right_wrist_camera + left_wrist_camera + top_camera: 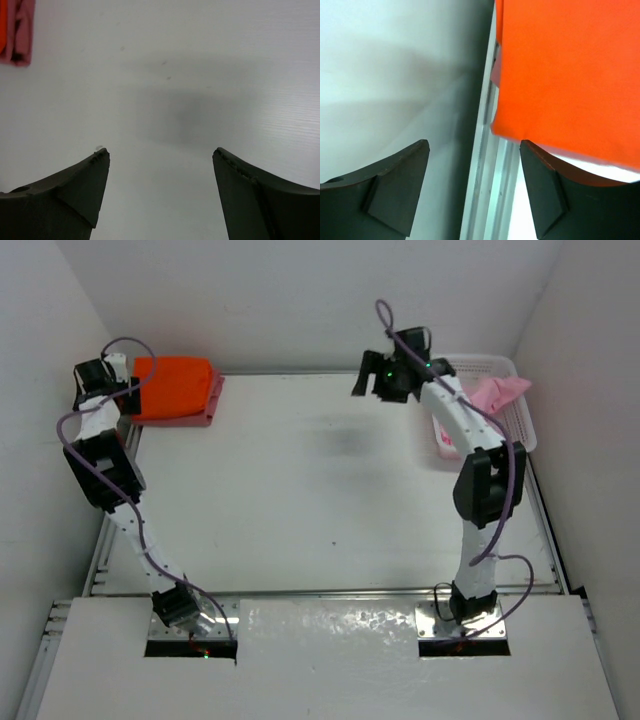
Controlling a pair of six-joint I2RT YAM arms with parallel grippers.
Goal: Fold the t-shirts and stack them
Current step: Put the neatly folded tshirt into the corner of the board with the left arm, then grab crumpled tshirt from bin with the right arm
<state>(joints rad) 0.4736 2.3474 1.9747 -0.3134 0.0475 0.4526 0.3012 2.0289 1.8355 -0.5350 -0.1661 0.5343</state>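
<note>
A folded bright orange t-shirt (175, 386) lies on a folded dusty rose-red t-shirt (200, 416) at the table's far left corner. The orange one fills the upper right of the left wrist view (570, 75). The stack's edge shows in the right wrist view (17, 30). A light pink t-shirt (497, 393) hangs crumpled over the white basket (520, 425) at the far right. My left gripper (112, 380) is open and empty beside the stack's left edge (474, 150). My right gripper (372, 375) is open and empty above the bare table (160, 157), left of the basket.
White walls close in the table on the left, back and right. An aluminium rail (490, 190) runs along the table's left edge under my left gripper. The white table surface (320, 490) spreads between the stack and the basket.
</note>
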